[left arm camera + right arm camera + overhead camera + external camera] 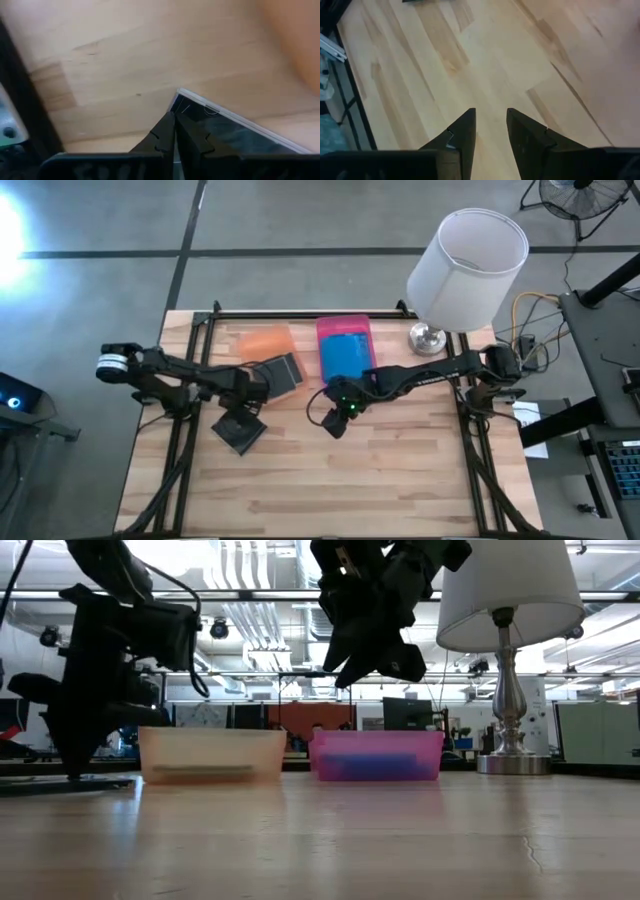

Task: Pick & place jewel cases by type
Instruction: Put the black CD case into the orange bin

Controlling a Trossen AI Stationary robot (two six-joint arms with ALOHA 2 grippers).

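My left gripper (233, 404) is shut on a dark jewel case (283, 372), just on the near side of the orange tray (265, 340). A second dark case (238, 431) lies flat in the orange tray. Blue cases (345, 355) lie in the pink tray (345, 328). My right gripper (335, 423) hangs open and empty above the bare table, on the near side of the pink tray. In the right wrist view its fingers (491, 112) stand apart over wood. My left gripper (174, 116) pinches the dark jewel case between its two fingers at the edge by a corner (187, 107), where the clear rim shows. The case reaches away from the fingers, and the table top shows beyond it.
A white-shaded lamp (465, 265) stands at the far right corner, its base (428, 338) beside the pink tray. In the low view the orange tray (212, 755) and the pink tray (377, 755) stand side by side. Open wood (400, 470) spreads across the near half.
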